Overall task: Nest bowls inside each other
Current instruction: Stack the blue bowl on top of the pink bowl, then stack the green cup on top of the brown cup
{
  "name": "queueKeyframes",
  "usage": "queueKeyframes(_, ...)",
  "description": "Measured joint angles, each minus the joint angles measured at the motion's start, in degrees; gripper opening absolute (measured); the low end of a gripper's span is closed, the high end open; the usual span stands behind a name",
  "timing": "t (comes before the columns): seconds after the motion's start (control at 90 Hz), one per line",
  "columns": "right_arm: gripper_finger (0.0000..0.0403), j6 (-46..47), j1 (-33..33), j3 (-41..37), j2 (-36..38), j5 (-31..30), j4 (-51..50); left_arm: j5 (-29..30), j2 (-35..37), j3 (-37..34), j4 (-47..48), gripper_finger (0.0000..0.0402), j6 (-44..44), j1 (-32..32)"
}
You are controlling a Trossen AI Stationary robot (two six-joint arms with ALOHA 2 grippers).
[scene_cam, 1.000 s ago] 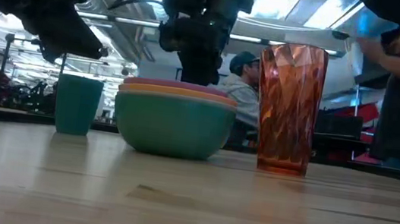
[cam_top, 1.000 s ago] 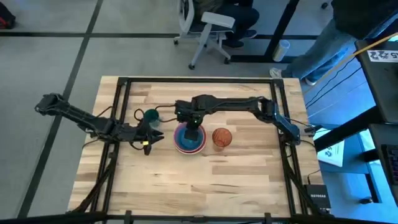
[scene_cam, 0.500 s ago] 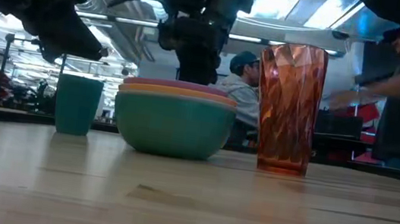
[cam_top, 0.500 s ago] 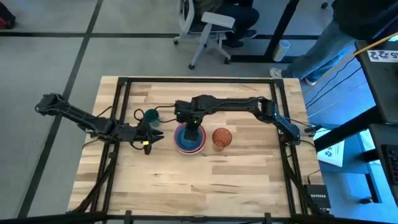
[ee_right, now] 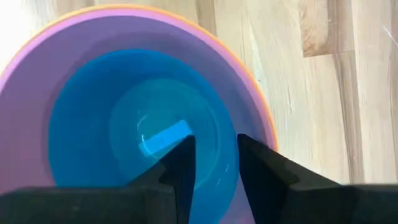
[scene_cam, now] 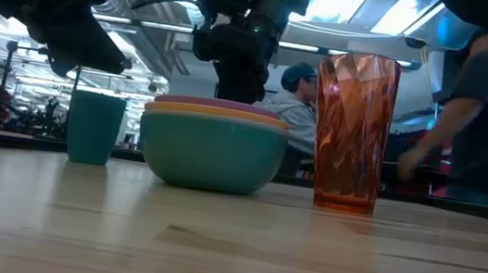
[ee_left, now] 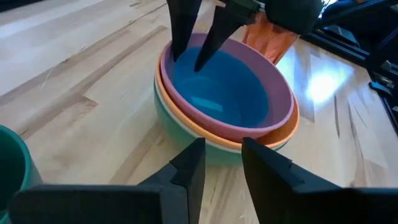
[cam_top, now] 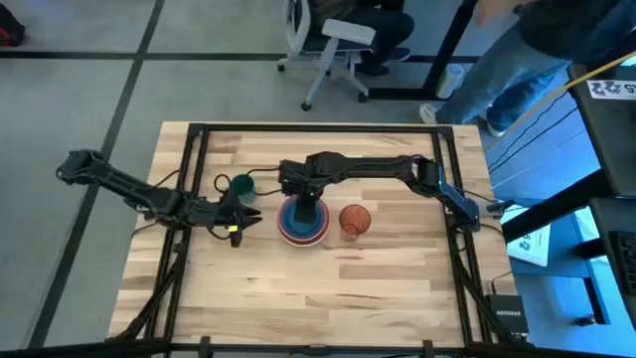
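the stack (cam_top: 302,223) sits near the middle of the surface (cam_top: 318,298), a little toward the far edge: green bowl (scene_cam: 211,156) outermost, then orange (ee_left: 280,134), pink (ee_left: 273,93) and the blue bowl (ee_right: 130,124) inside. all look like thin, light, stiff plastic with smooth, probably slippery walls, so i judge a rim pinch the safest hold, one finger inside and one outside; a light stack will likely slide if nudged sideways.

the red cup (scene_cam: 351,131) stands upright just beside the stack toward the right edge. it is tall and faceted, so it seems easy to tip; gripping high across its rim looks wise. the teal cup (scene_cam: 94,127) stands upright near the stack toward the left and far edges, shorter and steadier.

the right gripper (ee_left: 194,37) hangs over the stack, its jaws set a little apart astride the blue bowl's rim and grasping nothing that shows. the left gripper (ee_left: 221,168) waits low beside the stack toward the left edge, jaws released and empty, close to the teal cup.

room is tight between the cups and the stack; the near half of the surface lies well apart from all of them. straight up looks the cleanest way out.
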State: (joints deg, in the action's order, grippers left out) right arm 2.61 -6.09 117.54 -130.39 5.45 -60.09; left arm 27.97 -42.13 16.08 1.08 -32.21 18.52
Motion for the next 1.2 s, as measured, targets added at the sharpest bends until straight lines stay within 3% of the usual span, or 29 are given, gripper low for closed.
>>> queueKeyframes(0.433, 0.0098, 0.10, 0.12, 4.43, 1.68, -0.80, -1.20, -0.02, 0.00, 0.02, 0.00, 0.0088, -0.37, -0.02)
queueKeyframes(0.633, 0.0012, -5.67, 0.12, 8.63, 2.35, -4.85, -5.70, 0.29, -0.02, 0.02, 0.26, 0.0088, -1.14, -0.02)
queueKeyframes(0.867, 0.0002, -7.62, -0.67, 8.36, 9.18, -12.77, -4.58, 3.85, 0.00, 0.09, 5.34, 0.0088, -6.10, -0.02)
queueKeyframes(1.044, 0.0001, -6.67, -2.85, -1.51, 18.09, -12.78, -2.06, 3.87, 0.17, 0.09, 5.33, 0.0088, -6.30, -0.01)
queueKeyframes(1.2, 0.0000, -3.51, -3.91, -24.69, 31.40, -12.61, 11.75, 3.91, 0.20, 0.09, 5.36, 0.0088, -5.79, 0.04)
